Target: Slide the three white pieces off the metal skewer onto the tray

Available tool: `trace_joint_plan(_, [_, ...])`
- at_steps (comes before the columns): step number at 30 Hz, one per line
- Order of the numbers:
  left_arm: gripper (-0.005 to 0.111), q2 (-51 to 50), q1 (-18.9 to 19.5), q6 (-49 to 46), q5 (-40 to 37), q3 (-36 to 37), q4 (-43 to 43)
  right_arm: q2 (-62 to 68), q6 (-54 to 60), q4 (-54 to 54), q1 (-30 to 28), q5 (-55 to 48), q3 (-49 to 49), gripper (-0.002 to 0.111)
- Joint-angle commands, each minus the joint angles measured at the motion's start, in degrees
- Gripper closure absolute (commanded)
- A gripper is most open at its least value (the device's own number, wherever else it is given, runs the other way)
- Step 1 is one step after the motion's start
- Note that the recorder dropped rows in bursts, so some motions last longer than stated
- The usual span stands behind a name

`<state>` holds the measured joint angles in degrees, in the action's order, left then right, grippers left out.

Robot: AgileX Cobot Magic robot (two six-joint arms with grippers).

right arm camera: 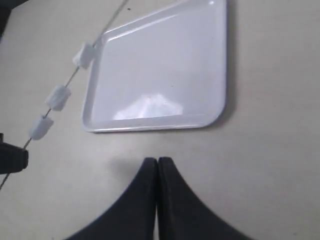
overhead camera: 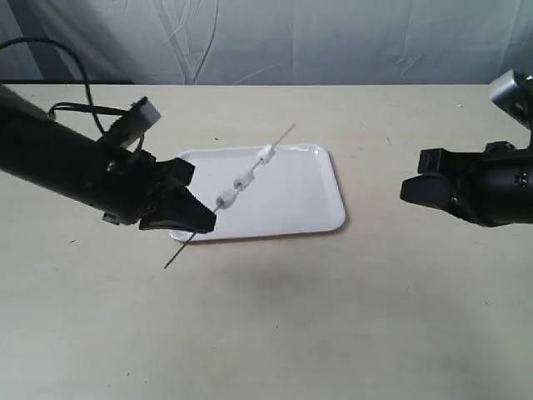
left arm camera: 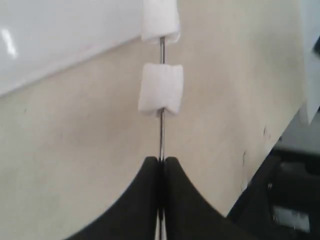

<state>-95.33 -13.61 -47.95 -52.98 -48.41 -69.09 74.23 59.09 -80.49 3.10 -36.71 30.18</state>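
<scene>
The metal skewer (overhead camera: 250, 172) slants over the left part of the white tray (overhead camera: 304, 208), carrying three white pieces (overhead camera: 243, 181) spaced along it. My left gripper (overhead camera: 204, 221) is shut on the skewer near its lower end, just off the tray's near left corner. In the left wrist view the rod (left arm camera: 161, 132) runs up from the closed fingertips (left arm camera: 161, 160) through the nearest piece (left arm camera: 160, 90) and a second one (left arm camera: 160, 20). My right gripper (overhead camera: 410, 187) hovers shut and empty to the right of the tray; its wrist view shows the tray (right arm camera: 160, 65), the skewer (right arm camera: 70, 80) and the pieces (right arm camera: 58, 97).
The table (overhead camera: 275, 325) is beige and bare around the tray. A blue-grey curtain (overhead camera: 291, 37) hangs behind the far edge. Black cables (overhead camera: 75, 79) loop above the left arm.
</scene>
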Motion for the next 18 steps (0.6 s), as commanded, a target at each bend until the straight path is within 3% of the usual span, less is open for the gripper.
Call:
trace_joint_plan(1, [0.107, 7.29, 1.54, -15.99, 6.53, 6.57, -19.94, 7.58, 17.47, -19.46, 0.04, -8.6, 0.42, 0.109])
trace_joint_plan(5, [0.107, 5.84, 1.54, -23.03, 12.51, 10.89, -30.86, 16.26, 20.14, -19.46, 0.04, -15.84, 4.62, 0.109])
trace_joint_plan(11, [0.107, -2.3, 1.54, -26.59, 9.97, 11.14, -30.86, 26.48, 19.77, -19.46, 2.03, -23.87, 13.39, 0.109])
trace_joint_plan(18, [0.107, -7.95, 1.54, -30.3, 2.13, 8.9, -30.86, 36.32, 16.16, -19.46, 7.72, -24.81, 23.51, 0.109])
